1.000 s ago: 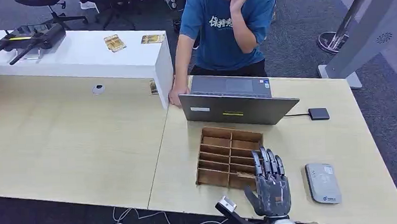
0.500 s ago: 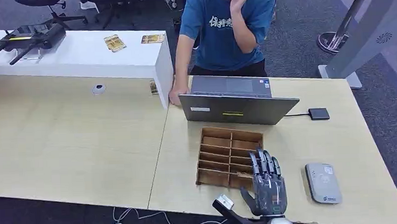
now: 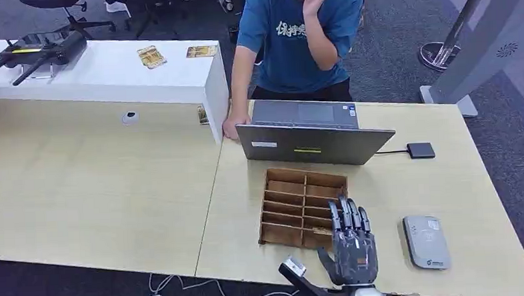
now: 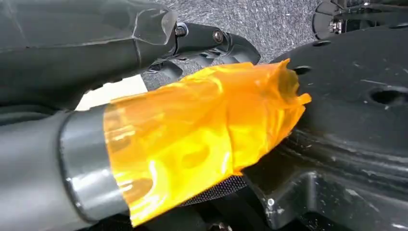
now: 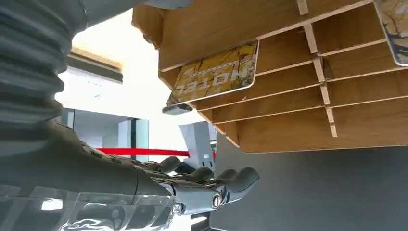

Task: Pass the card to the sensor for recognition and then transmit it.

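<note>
Card pick-up stage; nothing scanned yet.
Right hand (image 3: 352, 251) empty, fingers spread over wooden divider tray (image 3: 302, 207); hotel card (image 5: 216, 74) slotted inside; card reader (image 3: 426, 241) untouched; left hand's state cannot be told.

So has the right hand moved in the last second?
Yes, slightly. The right hand has drifted toward the robot's left, judged against the card reader and wooden organizer.

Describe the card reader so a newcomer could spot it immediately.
On the light wooden table, look right of the slotted wooden card box, beyond the robot's raised right hand. The card reader lies flat near the front edge: a pale grey rounded slab, larger than the small dark box behind it.
</note>
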`<control>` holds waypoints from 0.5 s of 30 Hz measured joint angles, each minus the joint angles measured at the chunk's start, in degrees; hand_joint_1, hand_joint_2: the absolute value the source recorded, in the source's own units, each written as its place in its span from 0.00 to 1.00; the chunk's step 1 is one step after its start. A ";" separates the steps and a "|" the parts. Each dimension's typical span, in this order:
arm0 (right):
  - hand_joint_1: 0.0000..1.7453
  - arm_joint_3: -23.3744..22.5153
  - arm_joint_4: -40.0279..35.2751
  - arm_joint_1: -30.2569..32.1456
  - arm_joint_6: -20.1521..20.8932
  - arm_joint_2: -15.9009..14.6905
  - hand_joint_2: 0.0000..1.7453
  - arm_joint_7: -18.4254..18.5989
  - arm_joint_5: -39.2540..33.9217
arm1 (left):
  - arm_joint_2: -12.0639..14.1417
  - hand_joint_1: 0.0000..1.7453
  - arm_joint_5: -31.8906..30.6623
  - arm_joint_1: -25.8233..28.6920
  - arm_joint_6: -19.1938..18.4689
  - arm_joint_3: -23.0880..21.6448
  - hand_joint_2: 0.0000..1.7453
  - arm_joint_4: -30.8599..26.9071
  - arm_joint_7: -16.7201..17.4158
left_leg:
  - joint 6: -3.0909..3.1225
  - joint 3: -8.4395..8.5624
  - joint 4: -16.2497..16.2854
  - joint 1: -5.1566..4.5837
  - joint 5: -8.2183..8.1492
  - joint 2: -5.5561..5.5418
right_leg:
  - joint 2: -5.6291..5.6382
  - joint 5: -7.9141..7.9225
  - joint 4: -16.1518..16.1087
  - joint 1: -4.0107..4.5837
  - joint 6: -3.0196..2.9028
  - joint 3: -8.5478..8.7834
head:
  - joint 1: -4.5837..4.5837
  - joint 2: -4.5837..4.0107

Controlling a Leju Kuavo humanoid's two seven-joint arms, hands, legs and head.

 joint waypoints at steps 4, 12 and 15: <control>0.00 0.04 -0.20 0.00 0.59 0.00 1.00 -0.13 -1.24 | -0.04 0.00 0.13 0.00 0.00 0.00 0.00 0.00 0.04 | 0.00 0.00 0.00 0.00 0.00 0.00 | 0.00 0.00 0.00 0.00 0.00 0.00 | 0.00 0.00; 0.00 0.07 -0.76 0.34 2.29 0.00 1.00 0.13 -3.54 | -0.24 0.00 1.11 0.03 0.18 0.00 0.00 0.00 0.28 | 0.00 0.00 0.00 0.00 0.00 0.00 | 0.00 0.00 0.00 0.00 0.00 0.00 | 0.00 0.00; 0.00 0.15 -1.24 0.86 2.75 -0.02 1.00 0.17 -4.02 | -0.39 0.00 1.57 0.04 0.30 0.00 0.00 0.00 0.28 | 0.00 0.00 0.00 0.00 0.00 0.00 | 0.00 0.00 0.00 0.00 0.00 -0.01 | 0.00 0.00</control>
